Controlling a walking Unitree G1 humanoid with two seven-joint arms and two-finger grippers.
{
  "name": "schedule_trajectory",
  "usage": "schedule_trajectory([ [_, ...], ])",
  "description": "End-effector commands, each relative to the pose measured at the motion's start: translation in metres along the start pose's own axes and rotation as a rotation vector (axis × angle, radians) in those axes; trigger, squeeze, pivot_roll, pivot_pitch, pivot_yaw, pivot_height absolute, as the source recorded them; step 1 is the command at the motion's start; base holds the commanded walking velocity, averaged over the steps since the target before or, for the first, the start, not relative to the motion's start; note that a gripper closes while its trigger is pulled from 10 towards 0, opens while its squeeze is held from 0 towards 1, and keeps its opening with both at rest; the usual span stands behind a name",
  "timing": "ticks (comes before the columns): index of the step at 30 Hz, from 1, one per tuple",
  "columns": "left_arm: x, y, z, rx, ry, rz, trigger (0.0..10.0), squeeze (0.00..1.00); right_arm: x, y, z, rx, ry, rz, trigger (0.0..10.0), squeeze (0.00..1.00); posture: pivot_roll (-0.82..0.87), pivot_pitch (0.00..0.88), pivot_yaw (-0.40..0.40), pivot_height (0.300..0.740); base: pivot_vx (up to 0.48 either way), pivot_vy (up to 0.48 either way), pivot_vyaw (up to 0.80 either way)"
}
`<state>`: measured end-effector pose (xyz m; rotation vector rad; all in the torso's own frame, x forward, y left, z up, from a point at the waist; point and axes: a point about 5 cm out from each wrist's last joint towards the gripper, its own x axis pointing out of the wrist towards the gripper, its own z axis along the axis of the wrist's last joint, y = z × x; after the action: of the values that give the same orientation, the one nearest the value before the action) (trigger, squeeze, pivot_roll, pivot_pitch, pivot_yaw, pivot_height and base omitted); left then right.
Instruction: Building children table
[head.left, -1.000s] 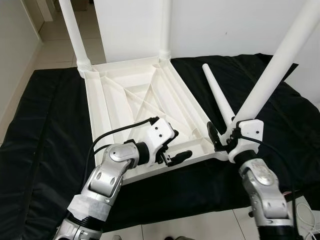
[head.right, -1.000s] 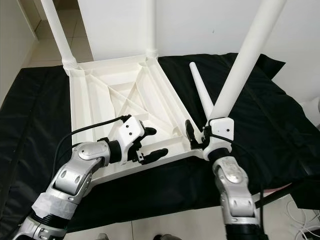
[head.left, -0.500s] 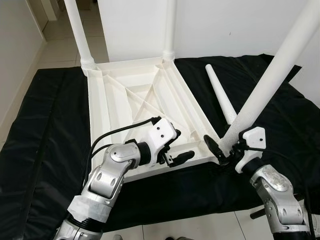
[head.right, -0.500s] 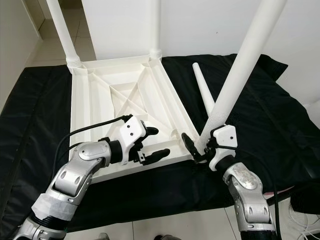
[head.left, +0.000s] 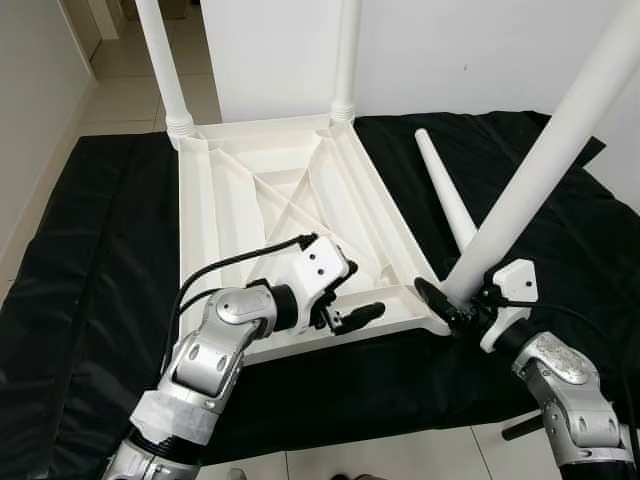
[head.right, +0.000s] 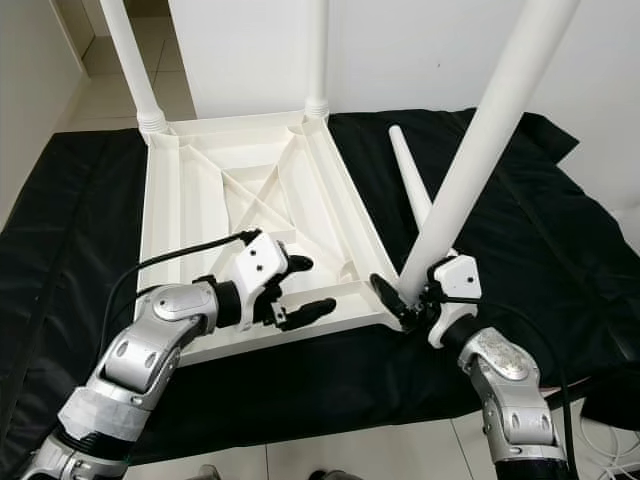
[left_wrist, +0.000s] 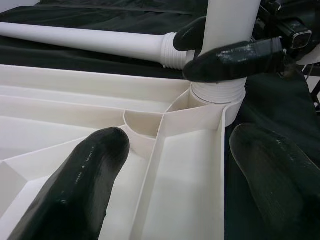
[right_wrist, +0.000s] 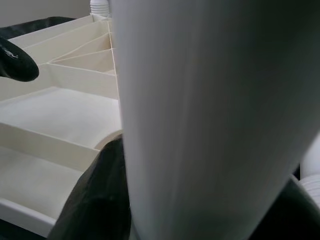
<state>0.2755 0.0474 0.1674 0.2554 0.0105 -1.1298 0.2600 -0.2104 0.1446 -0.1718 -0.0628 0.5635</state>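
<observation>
Left eye view looks down on a white plastic tabletop (head.left: 290, 200) lying upside down on a black sheet (head.left: 90, 260) spread over a table above the tiled floor (head.left: 120, 80). Its ribbed underside faces up. Two white legs already stand upright in the far corners, one at the far left (head.left: 160, 60) and one at the far right (head.left: 346, 50).

At the near right corner a third leg (head.left: 545, 170) stands in its socket, leaning away to the right. The right gripper (head.left: 452, 303) pinches this leg low down, just above the threaded collar, with one black finger (head.left: 432, 297) showing on the table side. From the right wrist view the leg (right_wrist: 200, 120) blocks most of the picture, with a dark finger (right_wrist: 100, 195) pressed against it.

A fourth leg (head.left: 445, 195) lies loose on the sheet, just beside the tabletop's right edge, its thin end pointing away from the robot.

The left gripper (head.left: 345, 300) sits at the near edge of the tabletop with its fingers spread apart, holding nothing. In the left wrist view one finger (left_wrist: 80, 190) hangs over the inside of the frame and the other (left_wrist: 275, 170) outside the rim, and the corner socket (left_wrist: 215, 97) with the seated leg is straight ahead.
</observation>
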Motion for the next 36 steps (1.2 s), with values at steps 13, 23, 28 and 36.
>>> schedule_trajectory([
  [13, 0.002, 0.002, 0.002, -0.005, -0.006, 0.052, 10.0, 0.0, 0.018, 0.023, -0.012, 0.077, 0.037, -0.222, 10.0, 0.0, -0.04, 0.064, -0.022, 0.74, 0.0, 0.0, 0.0],
  [23, 0.002, 0.003, 0.0, 0.002, -0.005, 0.066, 10.0, 0.0, 0.022, 0.04, -0.008, 0.103, 0.002, -0.412, 10.0, 0.0, -0.05, 0.062, -0.024, 0.74, 0.0, 0.0, 0.0],
  [28, 0.003, 0.003, 0.0, 0.011, -0.006, 0.064, 10.0, 0.0, 0.019, 0.045, -0.01, 0.123, 0.015, -0.505, 10.0, 0.0, -0.05, 0.059, -0.023, 0.74, 0.0, 0.0, 0.0],
  [36, 0.003, 0.005, 0.001, 0.018, -0.005, 0.065, 10.0, 0.0, 0.013, 0.053, -0.01, 0.13, 0.031, -0.601, 10.0, 0.0, -0.05, 0.054, -0.021, 0.74, 0.0, 0.0, 0.0],
])
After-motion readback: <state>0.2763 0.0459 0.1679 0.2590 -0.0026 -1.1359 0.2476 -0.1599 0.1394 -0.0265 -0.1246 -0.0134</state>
